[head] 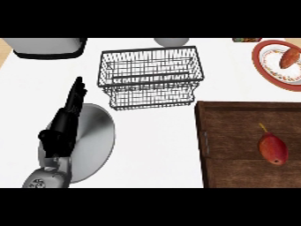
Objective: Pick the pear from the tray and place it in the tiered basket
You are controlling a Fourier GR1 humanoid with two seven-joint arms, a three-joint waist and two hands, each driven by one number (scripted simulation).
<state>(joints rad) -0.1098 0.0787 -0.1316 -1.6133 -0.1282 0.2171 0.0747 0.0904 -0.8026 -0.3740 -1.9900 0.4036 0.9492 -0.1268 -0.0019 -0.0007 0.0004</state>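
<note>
A red pear (273,148) with a thin stem lies on the dark wooden tray (231,132) at the right of the counter. The black wire tiered basket (150,75) stands at the centre back, with nothing showing inside it. My left hand (65,121) is at the left, fingers straight and pointing away toward the back, above a grey round plate (94,141). It holds nothing and is well away from the pear. My right hand is not in the view.
A red-rimmed plate (270,70) with an orange-brown food item (289,57) sits at the back right. A grey appliance (45,46) stands at the back left, and a pale round object (172,42) behind the basket.
</note>
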